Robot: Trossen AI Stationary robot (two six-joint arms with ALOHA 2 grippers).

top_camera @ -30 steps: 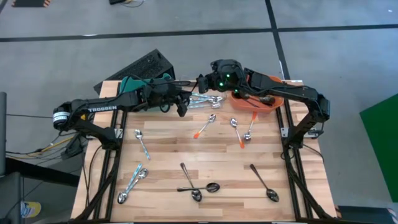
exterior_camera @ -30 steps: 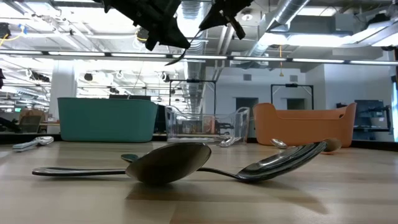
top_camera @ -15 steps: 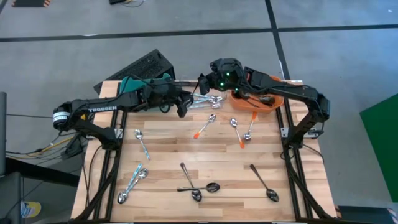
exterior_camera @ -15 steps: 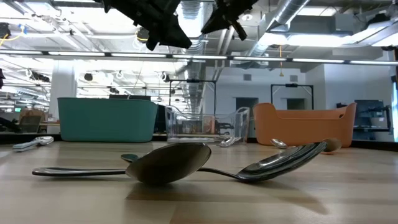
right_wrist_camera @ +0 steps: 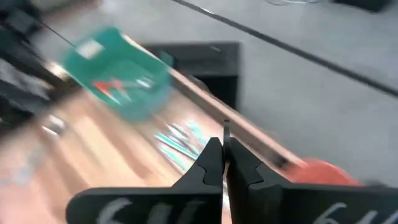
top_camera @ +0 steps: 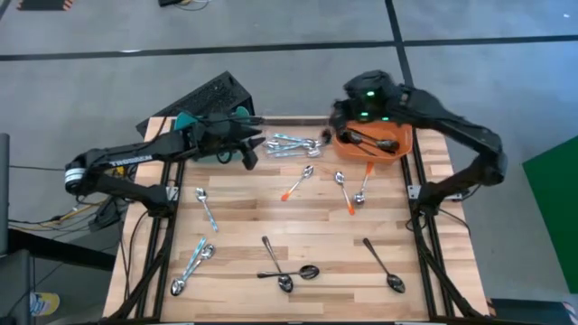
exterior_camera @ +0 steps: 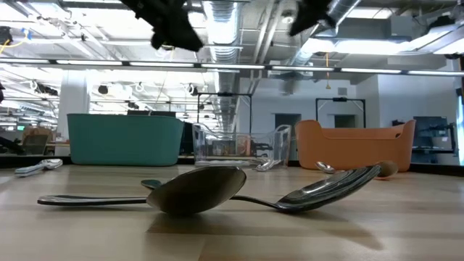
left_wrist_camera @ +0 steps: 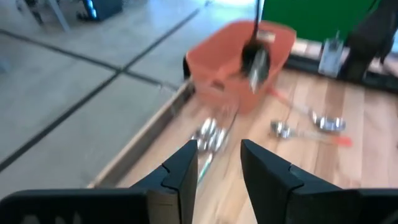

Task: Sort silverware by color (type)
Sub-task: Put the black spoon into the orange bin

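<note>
Bench point(top_camera: 316, 226) of pale butcher-block wood carries all items. Left arm reaches along the far edge toward its middle; left gripper point(top_camera: 250, 149) hangs above the boards just short of the clear bin, jaws spread and holding nothing, as the left wrist view confirms point(left_wrist_camera: 217, 165). Right arm bends in over the far right corner; right gripper point(top_camera: 341, 120) hangs at the inner rim of the orange bin, jaws pressed together, with a thin dark sliver showing between the fingertips in the right wrist view point(right_wrist_camera: 222, 155); whether that sliver is a spoon handle cannot be told. Teal bin point(top_camera: 191, 122) sits at the far left corner. Clear bin point(exterior_camera: 235, 148) stands at mid far edge and holds a cluster of teal-handled spoons point(top_camera: 293, 143). Orange bin point(top_camera: 402, 144) at the far right corner holds dark-handled spoons point(top_camera: 379, 143). Loose silverware remains on the bench: three orange-handled spoons point(top_camera: 348, 190) centre-right, teal-handled spoons point(top_camera: 194, 262) toward the near left edge, dark-handled spoons point(top_camera: 284, 266) along the near edge, one point(top_camera: 384, 266) toward the near right corner.
</note>
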